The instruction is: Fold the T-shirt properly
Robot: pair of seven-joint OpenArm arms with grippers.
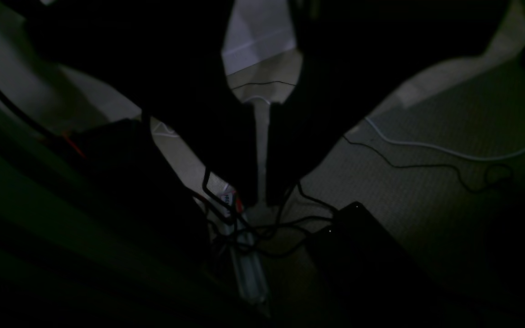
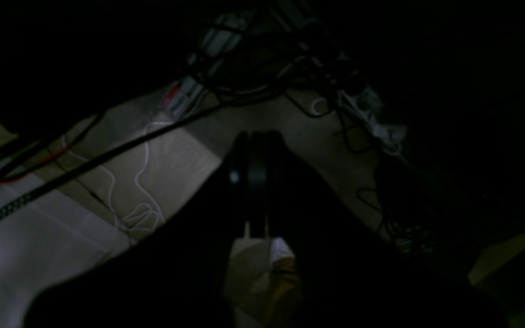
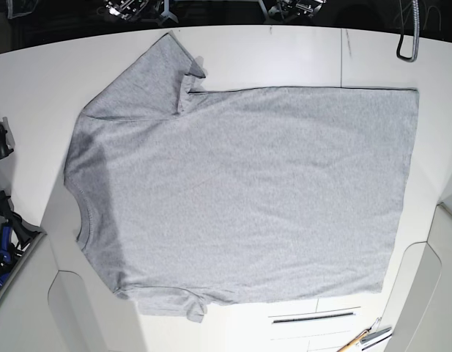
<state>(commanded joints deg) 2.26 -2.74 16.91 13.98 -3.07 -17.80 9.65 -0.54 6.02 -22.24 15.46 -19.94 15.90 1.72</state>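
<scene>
the t-shirt (image 3: 240, 198) lies spread flat on the white table (image 3: 35, 81), plain side up, no lettering showing. its neck is toward the left edge of the base view and its hem runs down the right side. the upper sleeve (image 3: 149, 77) fans out toward the far edge with its tip folded over a little; the lower sleeve (image 3: 171, 301) is tucked close against the body near the near edge. a soft shadow darkens the cloth around the collar. the fabric looks smooth, only faint ripples.

no bins or trays are in sight, so there is nothing holding anything.

neither arm reaches over the shirt in the base view. both wrist views are very dark and look down at the carpeted floor rather than the table. in the left wrist view the left gripper (image 1: 261, 196) shows as two black fingers with a thin strip of light between them, so it is only narrowly parted and grips nothing. beneath it are tangled cables (image 1: 262, 228) and a dark box (image 1: 362, 255). in the right wrist view the right gripper (image 2: 258, 141) has its fingers pressed together with no gap visible, and nothing between them. a white cord (image 2: 139, 182) and a power strip (image 2: 372, 118) lie on the floor beyond it.
</scene>
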